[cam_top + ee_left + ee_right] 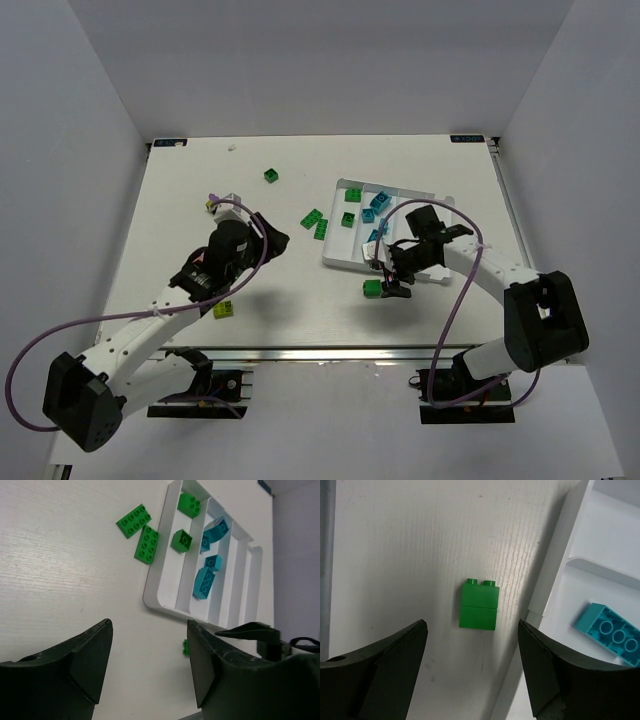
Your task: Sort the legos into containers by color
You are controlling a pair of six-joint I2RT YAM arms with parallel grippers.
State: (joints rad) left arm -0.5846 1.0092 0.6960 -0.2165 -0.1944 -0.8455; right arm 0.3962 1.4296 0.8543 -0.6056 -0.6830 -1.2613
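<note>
While the left arm stretches over the left half of the table (pixel 170 190), a lime brick (pixel 224 309) lies beside its forearm near the front edge. A small purple piece (pixel 212 204) sits close to its wrist, too small to make out further. The left gripper (pixel 149 630) has its fingers spread wide, with only bare tabletop between them, and it grips nothing. Toward the back, a lone dark green brick (pixel 271 176) rests well apart from the others. To its right, a flat green brick (pixel 134 521) and a second flat green brick (pixel 146 543) lie close together on the table, just outside the left wall of the white tray (pixel 159 567). The tray's leftmost compartment holds two green cubes, one farther back (pixel 189 504) and one nearer (pixel 181 540). The compartment beside it holds four cyan bricks (pixel 204 582), the rearmost of them tilted. Just off the tray's near edge, a green block (pixel 479 611) lies on its side on the table. The right gripper (pixel 471 624) hangs over the green block, its fingers parted to either side and clear of it, clasping nothing.
</note>
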